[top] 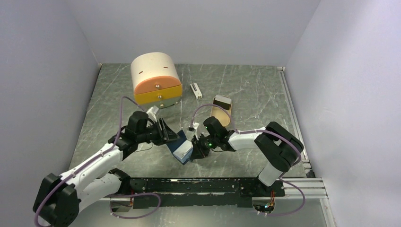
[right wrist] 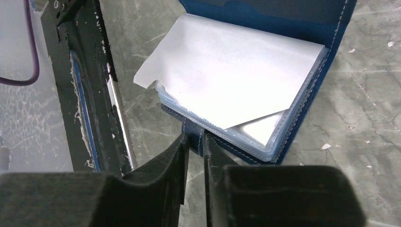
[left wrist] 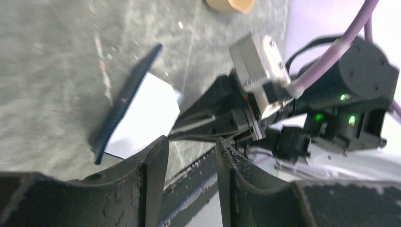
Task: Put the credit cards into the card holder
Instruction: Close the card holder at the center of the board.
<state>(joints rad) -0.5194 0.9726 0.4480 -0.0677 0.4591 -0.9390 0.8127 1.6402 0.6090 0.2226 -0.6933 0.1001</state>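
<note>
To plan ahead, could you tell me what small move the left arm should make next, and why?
Probably ease the left gripper toward the wallet. A loose white sheet lies atop its sleeves, the right gripper pinches the tab, and the left is open.

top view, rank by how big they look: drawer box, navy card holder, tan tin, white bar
1. drawer box
2. card holder and tan tin: look about alike; holder is partly hidden, so no ranking
3. white bar

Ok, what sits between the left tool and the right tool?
The open card holder lies between them in the top view; the right tool pinches its tab.
</note>
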